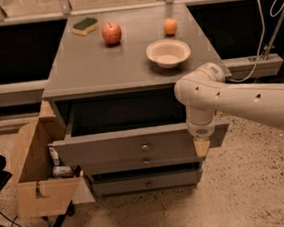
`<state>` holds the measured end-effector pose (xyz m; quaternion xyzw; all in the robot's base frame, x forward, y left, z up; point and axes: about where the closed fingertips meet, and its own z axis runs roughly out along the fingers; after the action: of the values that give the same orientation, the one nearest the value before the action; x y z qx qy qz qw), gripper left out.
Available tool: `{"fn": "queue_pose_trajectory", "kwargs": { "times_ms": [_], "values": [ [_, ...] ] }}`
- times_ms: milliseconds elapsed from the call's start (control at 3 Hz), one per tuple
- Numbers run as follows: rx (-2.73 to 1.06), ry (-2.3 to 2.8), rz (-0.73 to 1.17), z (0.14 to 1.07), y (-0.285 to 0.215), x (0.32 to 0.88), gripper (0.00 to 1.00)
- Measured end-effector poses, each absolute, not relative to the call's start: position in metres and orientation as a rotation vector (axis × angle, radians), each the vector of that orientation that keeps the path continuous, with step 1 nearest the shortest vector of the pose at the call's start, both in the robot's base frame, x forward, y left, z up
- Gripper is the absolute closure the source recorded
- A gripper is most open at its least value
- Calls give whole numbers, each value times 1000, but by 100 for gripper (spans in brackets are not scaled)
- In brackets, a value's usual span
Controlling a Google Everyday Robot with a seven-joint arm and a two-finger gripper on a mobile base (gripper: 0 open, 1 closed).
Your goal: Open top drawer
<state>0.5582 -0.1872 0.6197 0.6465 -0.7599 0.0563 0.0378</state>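
Note:
The top drawer [110, 149] of the grey cabinet [102, 69] stands pulled out toward me, its dark inside [127, 112] showing under the cabinet top. Its small round knob [144, 147] sits at the centre of the wide front panel. My gripper [202, 147] hangs from the white arm [241, 101] at the right end of that front panel, right against it. Two shorter drawer fronts [148, 183] lie below, the lower one slightly out.
On the cabinet top are a green-and-yellow sponge [85, 25], a red apple [111, 33], an orange [170, 26] and a white bowl [168, 52]. An open cardboard box [34, 191] stands against the cabinet's left side. A cable [264, 23] hangs at the right.

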Motion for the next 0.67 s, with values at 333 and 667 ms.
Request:
{"fn": "queue_pose_trajectory", "kwargs": {
  "times_ms": [333,667],
  "values": [
    [1966,-2339,173,624,-186,551,66],
    [1915,-2360,173,637,-184,533,89]
  ]
}}
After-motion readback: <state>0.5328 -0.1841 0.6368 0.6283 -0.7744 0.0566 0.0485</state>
